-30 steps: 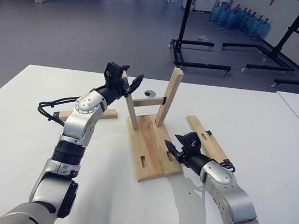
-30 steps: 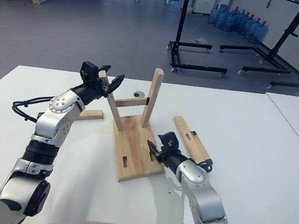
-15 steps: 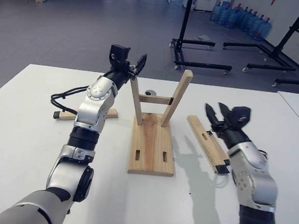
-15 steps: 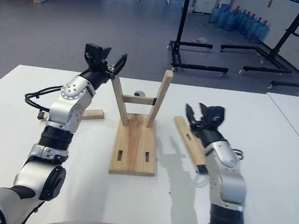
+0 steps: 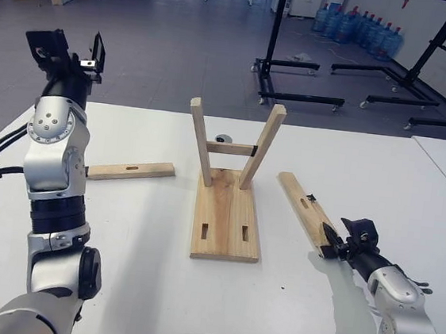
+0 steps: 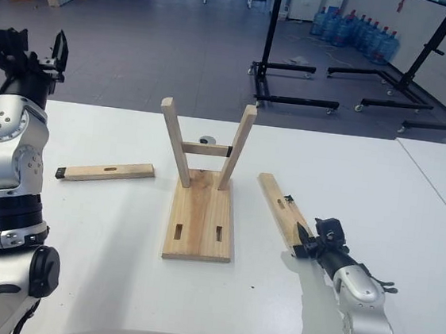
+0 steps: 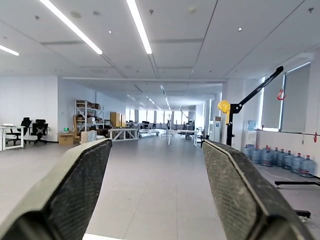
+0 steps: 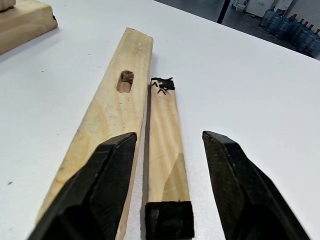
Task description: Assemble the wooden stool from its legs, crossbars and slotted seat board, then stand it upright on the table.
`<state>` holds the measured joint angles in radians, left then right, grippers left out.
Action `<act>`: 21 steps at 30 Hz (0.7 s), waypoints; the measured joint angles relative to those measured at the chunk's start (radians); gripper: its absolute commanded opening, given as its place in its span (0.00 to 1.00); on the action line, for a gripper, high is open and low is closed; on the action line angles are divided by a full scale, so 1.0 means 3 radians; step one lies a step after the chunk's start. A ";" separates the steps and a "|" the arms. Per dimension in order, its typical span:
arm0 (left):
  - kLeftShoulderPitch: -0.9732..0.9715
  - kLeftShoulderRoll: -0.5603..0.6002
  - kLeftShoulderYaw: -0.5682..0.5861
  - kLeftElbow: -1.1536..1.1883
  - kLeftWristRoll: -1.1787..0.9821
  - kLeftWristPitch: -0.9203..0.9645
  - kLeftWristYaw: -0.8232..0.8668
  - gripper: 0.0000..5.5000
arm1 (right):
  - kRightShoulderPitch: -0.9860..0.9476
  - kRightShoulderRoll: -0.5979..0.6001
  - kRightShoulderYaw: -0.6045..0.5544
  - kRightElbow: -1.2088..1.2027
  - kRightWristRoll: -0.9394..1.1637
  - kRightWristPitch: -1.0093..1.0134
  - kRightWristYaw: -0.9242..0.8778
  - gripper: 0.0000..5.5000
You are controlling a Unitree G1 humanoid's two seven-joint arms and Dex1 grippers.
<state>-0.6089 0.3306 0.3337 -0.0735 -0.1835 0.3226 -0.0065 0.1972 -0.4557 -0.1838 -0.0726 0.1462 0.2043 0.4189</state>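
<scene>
Beside the loose slotted leg point(image 8: 116, 97), the right gripper point(image 5: 333, 241) straddles the crossbar point(image 8: 163, 125) with fingers apart, apparently to grasp it, while the left gripper point(image 5: 69, 41) hangs raised, likewise unclenched.

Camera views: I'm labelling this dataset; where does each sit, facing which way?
Left wrist view: on the raised left arm, facing the hall; open jaws frame it.
Right wrist view: on the low right arm, facing the loose leg and crossbar; open jaws show.
Eye views: on the head, looking forward and down at table and seat board; both arms show.
Shared: eye views also show that leg.
</scene>
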 measured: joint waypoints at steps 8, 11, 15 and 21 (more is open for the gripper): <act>0.0062 -0.0044 -0.0038 0.0001 0.0003 0.0010 0.0059 0.60 | 0.0061 0.0130 0.0084 -0.0200 0.0047 0.0078 -0.0065 0.44; 0.0088 -0.0059 -0.0061 -0.0003 0.0003 0.0017 0.0058 0.60 | -0.0003 0.0170 -0.0170 -0.0171 0.0240 0.0068 -0.0133 0.44; 0.0092 -0.0059 -0.0072 -0.0003 0.0003 0.0020 0.0058 0.60 | -0.0042 0.0090 -0.0229 -0.0026 0.0347 0.0236 0.0015 0.44; 0.0103 -0.0061 -0.0081 -0.0004 0.0004 0.0031 0.0060 0.60 | -0.0225 -0.0130 -0.0210 0.0466 0.0431 0.0452 0.0337 0.44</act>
<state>-0.5779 0.3124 0.3093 -0.0746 -0.1825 0.3319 0.0115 0.1298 -0.4949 -0.2468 0.0671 0.2755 0.3398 0.5201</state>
